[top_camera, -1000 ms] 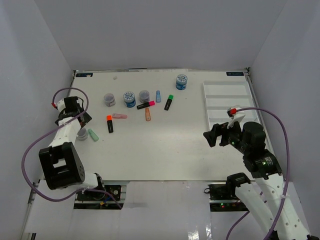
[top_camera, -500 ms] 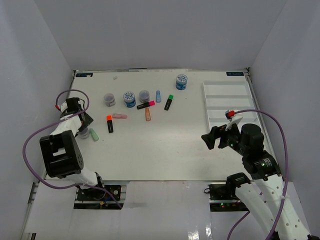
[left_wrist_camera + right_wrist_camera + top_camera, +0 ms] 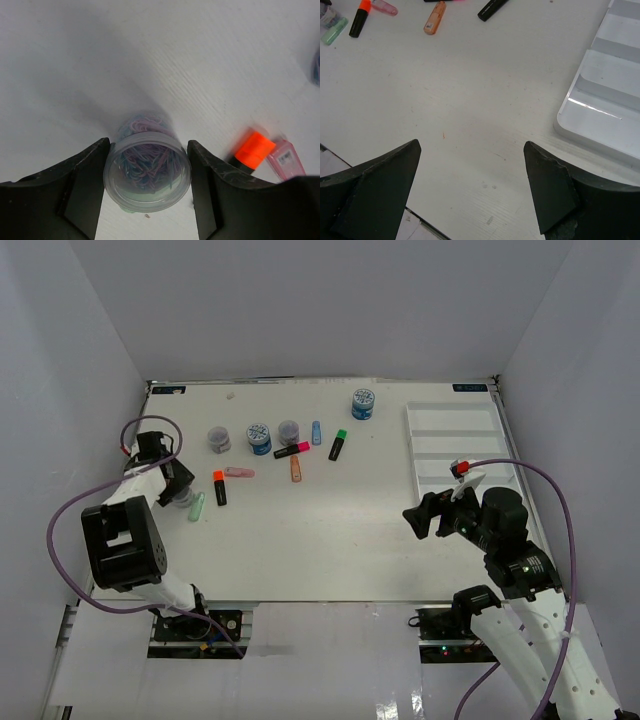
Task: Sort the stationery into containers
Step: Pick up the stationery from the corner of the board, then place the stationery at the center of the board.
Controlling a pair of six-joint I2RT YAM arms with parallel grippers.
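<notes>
Looking down my left gripper [image 3: 148, 150], I see the small round jar [image 3: 147, 172] standing right between its jaws, which squeeze it on both sides, while my right gripper [image 3: 470, 165] hangs wide open and empty near the white tray [image 3: 600, 122].

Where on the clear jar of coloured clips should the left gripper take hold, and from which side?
Across the round side wall of the clear jar, from straight above: it stands upright, so the left gripper can flank its widest part.
</notes>
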